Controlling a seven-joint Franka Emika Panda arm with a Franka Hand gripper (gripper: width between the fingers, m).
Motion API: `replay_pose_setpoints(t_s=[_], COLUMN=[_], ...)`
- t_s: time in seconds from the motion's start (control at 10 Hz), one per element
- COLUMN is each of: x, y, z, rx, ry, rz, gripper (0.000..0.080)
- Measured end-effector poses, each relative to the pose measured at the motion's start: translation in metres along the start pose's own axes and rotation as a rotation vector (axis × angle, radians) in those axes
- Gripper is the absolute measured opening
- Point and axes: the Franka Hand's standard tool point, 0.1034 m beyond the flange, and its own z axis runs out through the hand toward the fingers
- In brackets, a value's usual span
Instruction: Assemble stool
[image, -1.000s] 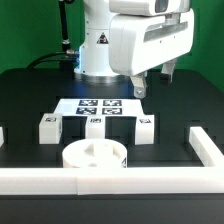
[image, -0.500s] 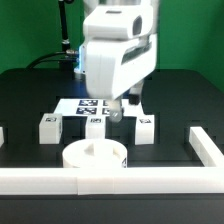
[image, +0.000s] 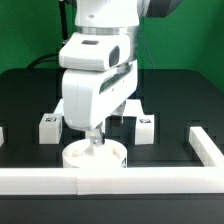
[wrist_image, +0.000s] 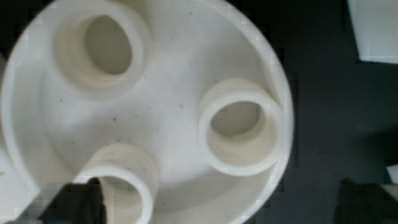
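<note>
The white round seat lies on the black table near the front bar. In the wrist view the seat fills the picture, showing three round socket recesses. My gripper hangs just above the seat's back rim. Its dark fingers stand apart, one over the seat by a recess, the other beyond the rim, with nothing between them. Two white block legs with tags show behind: one at the exterior view's left, one at the right. The third leg is hidden behind the arm.
A long white bar edges the table's front, with a side piece at the exterior view's right. The marker board lies behind the legs, mostly hidden by the arm. The arm's base stands at the back.
The arm has swung from the back right toward the front and down. The gripper went from above the marker board to just over the seat.
</note>
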Motion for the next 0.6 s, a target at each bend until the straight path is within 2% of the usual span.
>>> replay_pose_setpoints(t_s=[0.2, 0.3, 0.5, 0.6], x=[-0.001, -0.009, -0.014, -0.014], y=[-0.001, -0.004, -0.006, -0.010], z=[0.001, 0.009, 0.017, 0.027], rx=[0.002, 0.011, 0.009, 0.023], ry=[-0.001, -0.003, 0.000, -0.002], rz=[-0.004, -0.002, 0.003, 0.002], gripper=[0.0649, 0.0649, 0.0649, 0.0649])
